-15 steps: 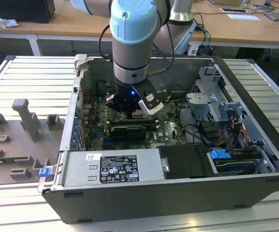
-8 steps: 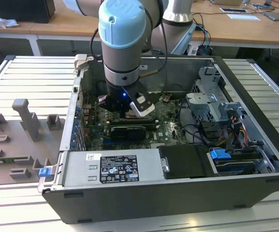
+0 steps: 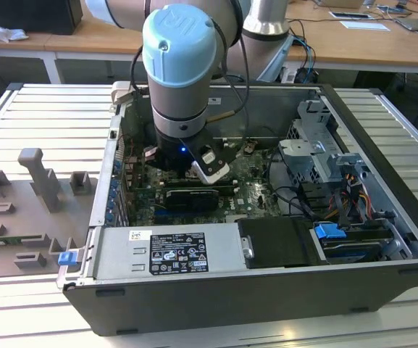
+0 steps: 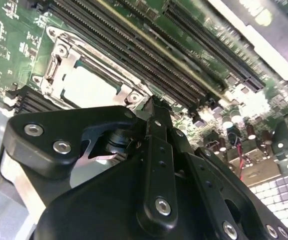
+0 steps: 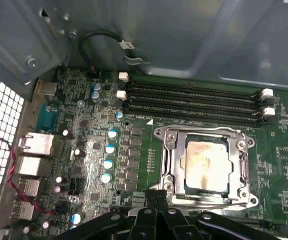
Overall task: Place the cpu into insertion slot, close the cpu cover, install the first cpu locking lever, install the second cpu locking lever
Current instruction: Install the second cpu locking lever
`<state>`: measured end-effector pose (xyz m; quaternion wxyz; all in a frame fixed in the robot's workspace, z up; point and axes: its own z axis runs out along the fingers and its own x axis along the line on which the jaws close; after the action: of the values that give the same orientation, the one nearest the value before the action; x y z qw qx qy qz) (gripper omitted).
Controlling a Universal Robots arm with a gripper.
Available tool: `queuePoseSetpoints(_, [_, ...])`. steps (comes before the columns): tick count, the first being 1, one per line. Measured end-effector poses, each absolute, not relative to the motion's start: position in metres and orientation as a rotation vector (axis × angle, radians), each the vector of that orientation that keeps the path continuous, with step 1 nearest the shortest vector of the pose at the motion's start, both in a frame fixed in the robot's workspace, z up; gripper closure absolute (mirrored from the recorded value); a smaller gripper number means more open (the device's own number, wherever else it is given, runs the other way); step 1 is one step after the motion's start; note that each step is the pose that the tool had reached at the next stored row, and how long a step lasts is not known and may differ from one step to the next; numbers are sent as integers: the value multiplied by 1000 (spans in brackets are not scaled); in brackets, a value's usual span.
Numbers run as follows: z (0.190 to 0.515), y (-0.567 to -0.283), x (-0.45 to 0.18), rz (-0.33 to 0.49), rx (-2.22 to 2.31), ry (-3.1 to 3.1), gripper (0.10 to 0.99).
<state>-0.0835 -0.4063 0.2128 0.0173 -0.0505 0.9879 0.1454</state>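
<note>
The cpu [image 5: 207,165] sits centre-right under the thin, stiff cpu cover [image 5: 243,167]; end effector [image 5: 157,196] fingers pinched narrow, empty.

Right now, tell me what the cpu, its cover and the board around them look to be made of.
The cpu: pale metal top, dull and brushed-looking, smudged beige in the first wrist view. The cpu cover: thin bright metal frame, probably stamped steel, lying closed around the chip; it glints along its edges. The circuit board: green laminate with a slight gloss, fine traces and small soldered parts.
</note>
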Motion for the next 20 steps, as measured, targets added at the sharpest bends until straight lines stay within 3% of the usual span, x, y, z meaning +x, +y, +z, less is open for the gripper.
queuePoseSetpoints(20, [191,-412,-81,581,-151,3044,980])
